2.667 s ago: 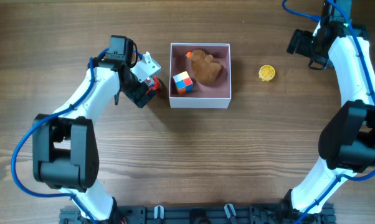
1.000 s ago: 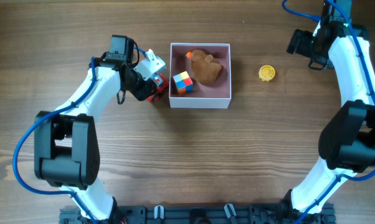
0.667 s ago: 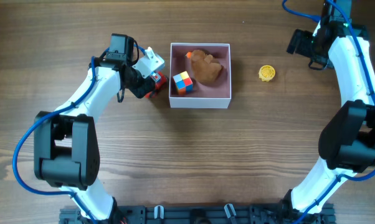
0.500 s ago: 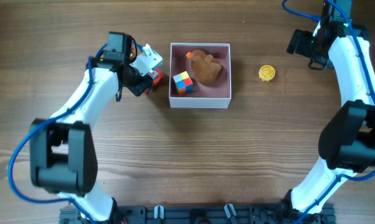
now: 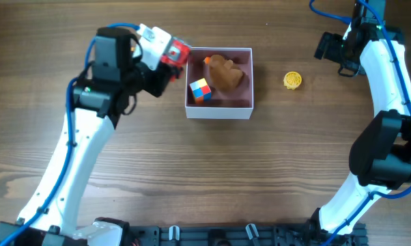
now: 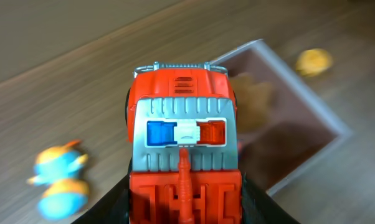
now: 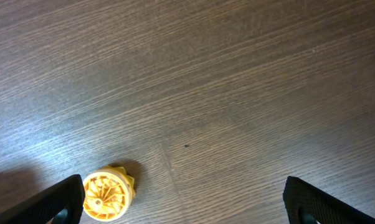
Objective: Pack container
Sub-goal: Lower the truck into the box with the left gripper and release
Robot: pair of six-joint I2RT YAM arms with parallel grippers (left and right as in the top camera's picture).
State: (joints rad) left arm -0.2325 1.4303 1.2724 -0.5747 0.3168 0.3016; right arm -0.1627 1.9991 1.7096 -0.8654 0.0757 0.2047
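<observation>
The container [image 5: 219, 112], a square white box with a pink inside, stands at mid table. In it lie a multicoloured cube [image 5: 201, 89] and a brown plush [image 5: 227, 74]. My left gripper [image 5: 166, 55] is shut on a red toy fire truck [image 5: 174, 51] and holds it in the air over the container's far-left corner. The left wrist view shows the fire truck [image 6: 184, 155] clamped between my dark fingers [image 6: 116, 202], with the container [image 6: 293, 140] below and to the right. My right gripper [image 7: 187, 205] hangs open at the far right, empty.
A yellow toy wheel [image 5: 293, 80] lies on the table right of the container; in the right wrist view this wheel [image 7: 108, 196] sits beside the left finger. A blurred blue and orange toy [image 6: 58, 182] lies on the table left of the truck.
My left arm has lifted the fire truck off the table beside the container's left wall and carried it up toward the far-left corner. The right arm has not moved.
</observation>
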